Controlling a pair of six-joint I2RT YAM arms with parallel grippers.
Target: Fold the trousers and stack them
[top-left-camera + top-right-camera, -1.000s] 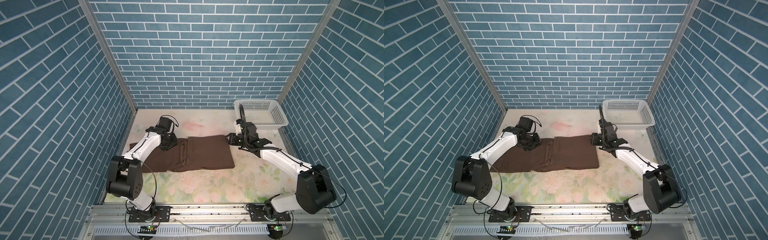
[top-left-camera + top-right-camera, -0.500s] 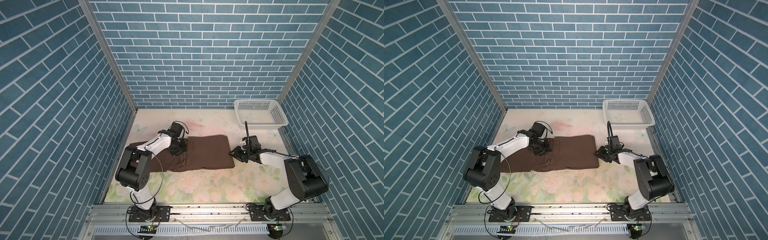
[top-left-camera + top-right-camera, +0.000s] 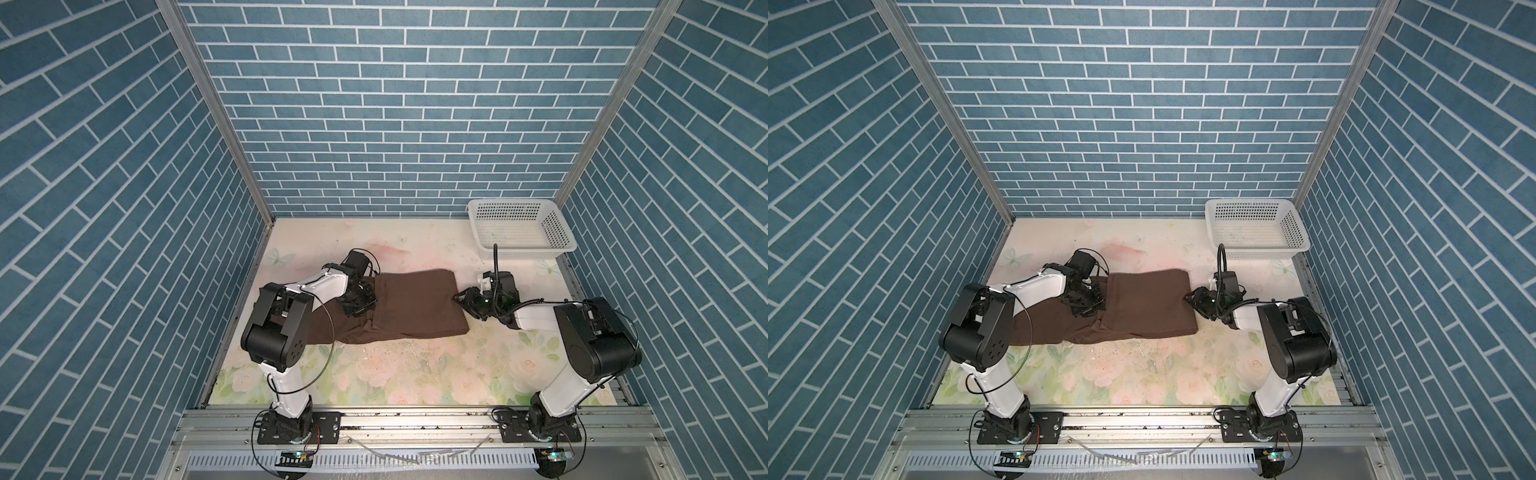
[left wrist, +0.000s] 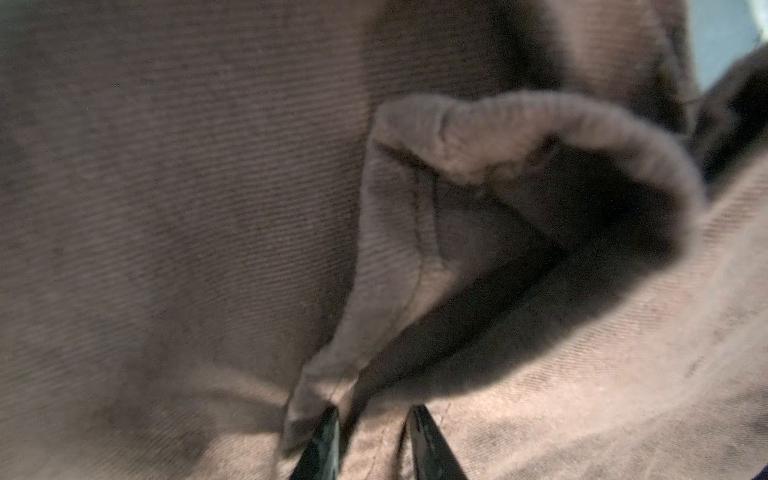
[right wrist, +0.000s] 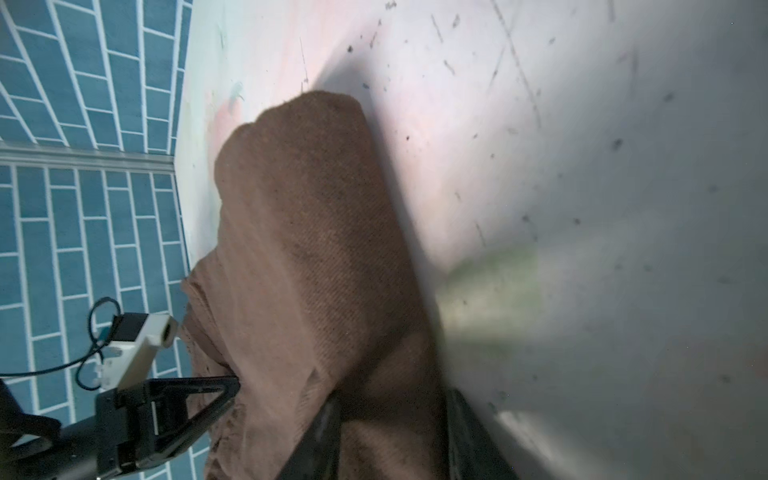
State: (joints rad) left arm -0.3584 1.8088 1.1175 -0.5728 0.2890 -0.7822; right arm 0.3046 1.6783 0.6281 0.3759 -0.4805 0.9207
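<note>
The dark brown trousers lie on the table, the right part doubled over and thick, the thinner left part running under the left arm. My left gripper is down on the left edge of the doubled part. In the left wrist view its jaws stand narrowly apart over the cloth beside a raised hem loop. My right gripper is at the right edge, open, with the thick fold between its jaws.
A white perforated basket stands at the back right corner, holding nothing I can see. The floral table is bounded by blue brick walls on three sides. Crumbs are scattered in front of the trousers.
The left gripper moved right and down onto the edge of the doubled part and narrowed. The right gripper came down at the right edge onto the fold, its jaws about as wide as before.
</note>
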